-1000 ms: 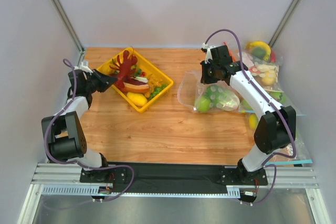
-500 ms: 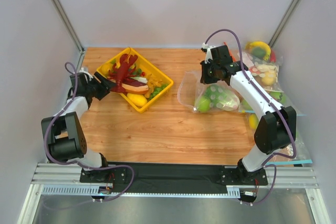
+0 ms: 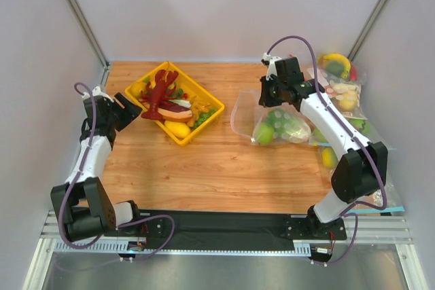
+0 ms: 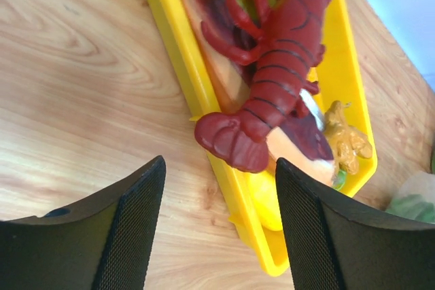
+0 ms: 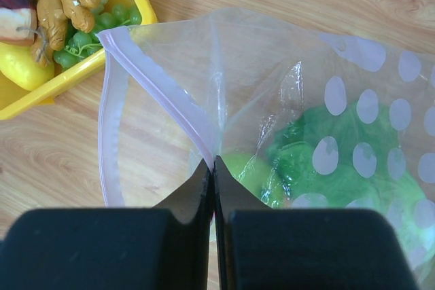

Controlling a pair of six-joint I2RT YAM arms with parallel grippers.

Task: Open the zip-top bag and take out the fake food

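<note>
The zip-top bag [image 3: 248,119] lies right of centre with its mouth open, its pale pink zip strip [image 5: 155,86] lifted. My right gripper [image 5: 214,162] is shut on the upper zip strip; it also shows in the top view [image 3: 266,94]. Inside the bag sit the round green fruit [image 5: 246,171] and the lettuce head [image 5: 340,161]. The red lobster [image 4: 275,73] lies in the yellow tray [image 3: 207,100], its tail over the near rim. My left gripper [image 4: 221,236] [image 3: 129,111] is open and empty, just left of the tray.
The yellow tray [image 4: 194,79] also holds a toy hot dog [image 4: 299,144], yellow fruits and green grapes [image 5: 88,42]. Other bags of toy food [image 3: 340,89] are piled at the right wall. A side post stands near the left arm.
My left gripper has let go of the lobster, left it in the tray and drawn back to the left, open. My right gripper still holds the bag's strip.
</note>
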